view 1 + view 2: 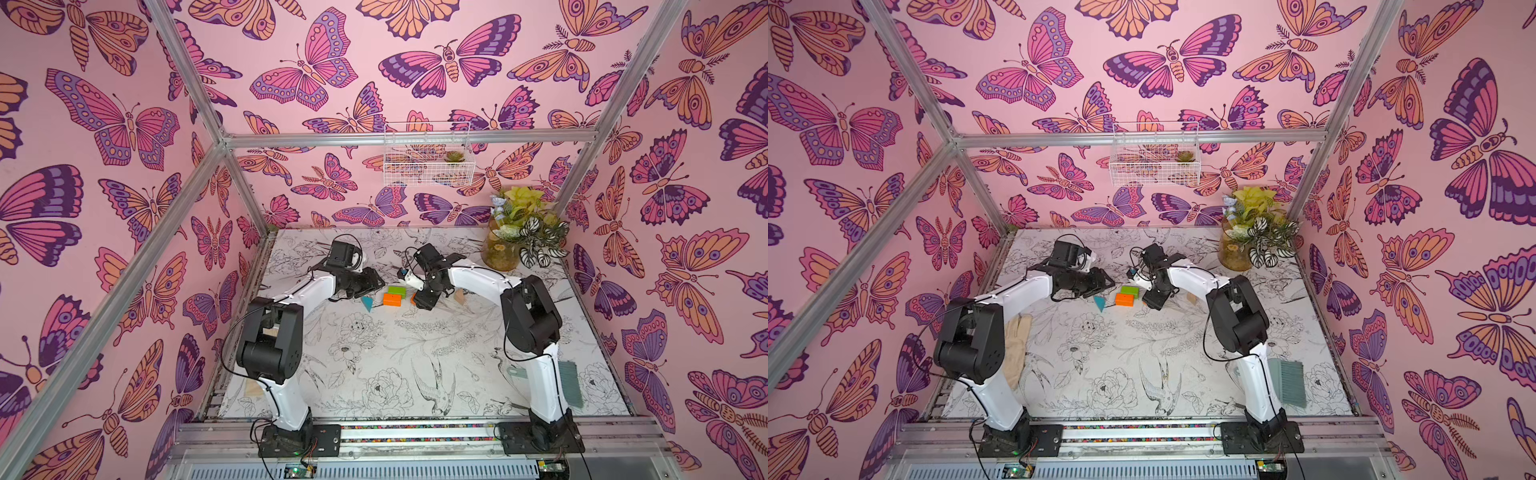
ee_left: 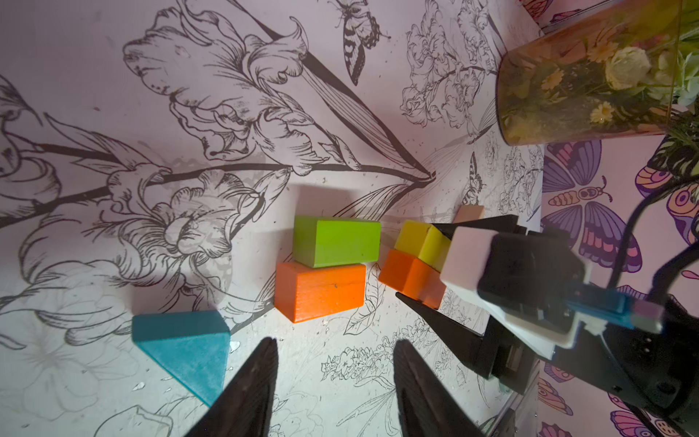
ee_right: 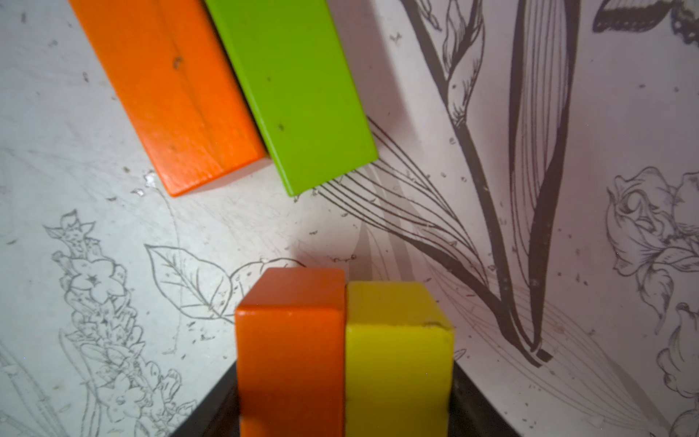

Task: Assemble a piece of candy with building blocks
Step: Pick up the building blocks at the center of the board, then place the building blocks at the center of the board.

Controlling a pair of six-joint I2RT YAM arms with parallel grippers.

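Here the building blocks (image 1: 392, 296) lie beyond mid-bench, between the left arm (image 1: 291, 299) and the right arm (image 1: 478, 282); the piece of candy (image 1: 1128, 291) is only partly assembled. A smooth green brick (image 2: 336, 240) and an orange brick (image 2: 319, 291), grain showing through its paint, lie flat with long sides touching and ends slightly offset; a teal wedge (image 2: 185, 348), triangular and chalky in finish, rests just beside the orange brick, apart from it. The right tool (image 3: 344, 397) is closed on the orange-yellow pair (image 3: 345, 340): a second orange brick (image 3: 291, 359) and a yellow brick (image 3: 397, 359), pressed face to face between its black fingers (image 2: 435, 314), near the green and orange bricks but apart from them; whether the pair is clear of the bench cannot be told; an unpainted tan wedge (image 1: 459, 296) lies just beyond the right tool, away from the other blocks. The left tool (image 2: 336, 342) stands moderately wide, its dark tapered fingers (image 2: 249, 393) holding nothing, above the bench near the teal wedge. The bench (image 1: 415, 365) is a scuffed white sheet printed with black line drawings of flowers, leaves and birds; an amber glass vase (image 1: 500, 249) of flowers and foliage stands at its far right corner, a grey-green brush (image 1: 569, 384) by the right arm's base, a pale glove (image 1: 1017, 345) by the left arm; pink butterfly-patterned walls (image 1: 124, 208) on an aluminium frame (image 1: 332, 140) enclose the cell; a white wire basket (image 1: 428, 156) hangs from the rear rail.
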